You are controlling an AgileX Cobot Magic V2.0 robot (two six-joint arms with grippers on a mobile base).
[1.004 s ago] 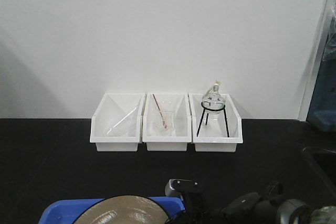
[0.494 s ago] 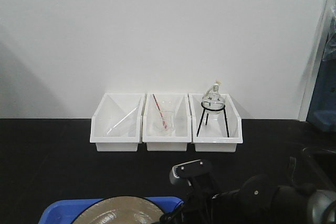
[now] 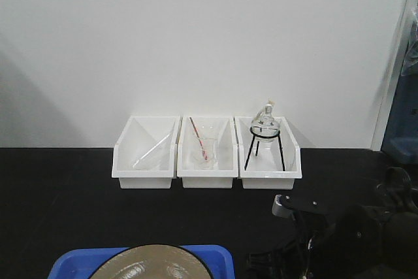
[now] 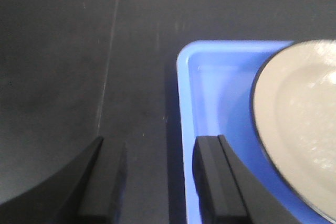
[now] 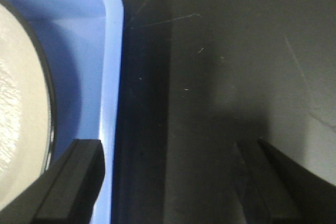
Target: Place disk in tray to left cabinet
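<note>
The blue tray (image 3: 72,262) sits at the near edge of the black table (image 3: 59,213), a little left of centre. The disk (image 3: 157,261) lies flat inside it, tan glossy face up, with its thin black rim close to the tray's lip.

The left gripper (image 4: 157,182) is spread wide at the tray's left end. One finger hangs over the bare table just outside the lip and the other over the blue floor just inside it, so the lip runs between them. I cannot tell whether either finger touches it.

The right gripper (image 5: 168,182) is parted the same way at the tray's right end. One finger is above the lip, near the disk's rim, and the other is well out over the table. The right arm (image 3: 353,233), black and bulky, fills the near right corner, beside the tray.

On the far side, three white bins stand in a row against the white wall (image 3: 196,31).
- The left bin (image 3: 144,178) holds clear glassware I cannot make out.
- The middle bin (image 3: 208,178) holds a glass beaker (image 3: 204,153) with a red rod (image 3: 198,136) leaning in it.
- The right bin (image 3: 271,178) holds a round glass flask (image 3: 266,122) perched on a black tripod (image 3: 282,155).
</note>
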